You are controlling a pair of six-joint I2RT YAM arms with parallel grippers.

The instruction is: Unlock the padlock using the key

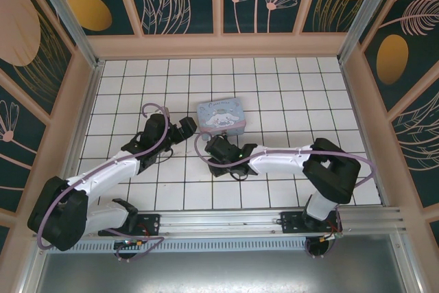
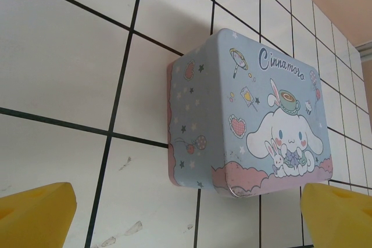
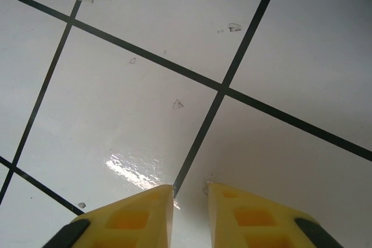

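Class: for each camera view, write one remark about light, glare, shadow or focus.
Right wrist: a white glare patch on the glossy tiles ahead of the yellow fingertips; left wrist: the cartoon tin sharp, the near fingers soft-edged; top external: even light over the table, only faint shadows by the arms.

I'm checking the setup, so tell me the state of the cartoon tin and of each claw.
Cinnamoroll tin: lid shut, lying flat.
Left claw: wide open, holding nothing, aimed at the tin.
Right claw: almost closed with a narrow gap, nothing visible in it.
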